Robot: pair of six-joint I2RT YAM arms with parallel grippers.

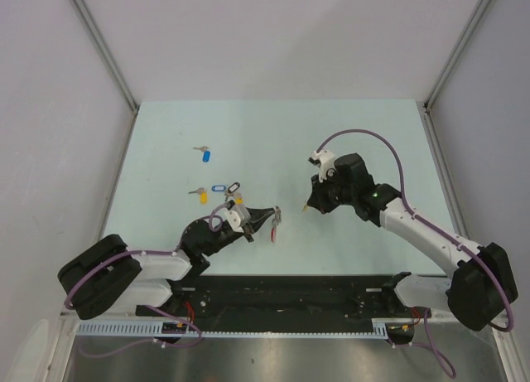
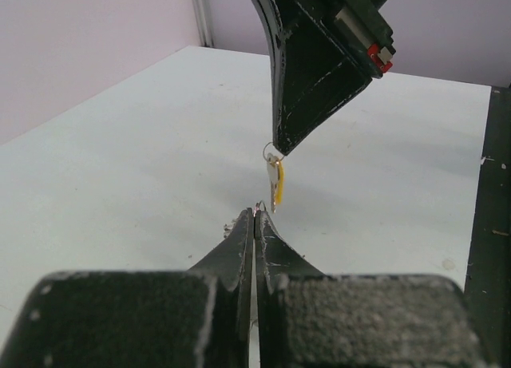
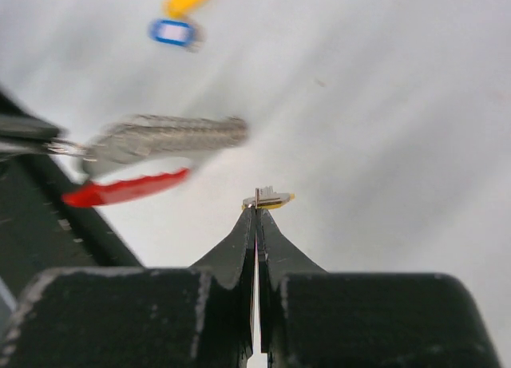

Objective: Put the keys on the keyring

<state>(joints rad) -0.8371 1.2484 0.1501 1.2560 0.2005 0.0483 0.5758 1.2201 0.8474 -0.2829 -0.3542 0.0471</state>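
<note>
My left gripper [image 1: 270, 217] is shut on the keyring [image 1: 274, 226]. In the right wrist view the keyring shows as a grey chain loop [image 3: 168, 136] with a red arc [image 3: 128, 188] below it. In the left wrist view only a thin wire end shows at my shut left gripper [image 2: 255, 213]. My right gripper [image 1: 307, 206] is shut on a silver key with a yellow tag [image 2: 276, 184], which hangs just beyond and above the left tips. In the right wrist view that key [image 3: 269, 198] sits at my right gripper [image 3: 256, 206], right of and a little below the keyring.
More keys lie on the pale green table [image 1: 364, 133] to the left: one with a blue tag [image 1: 205, 155], one with a yellow tag [image 1: 201, 195], one with a blue tag [image 1: 219, 186] and one with a dark tag [image 1: 233, 187]. Walls close three sides.
</note>
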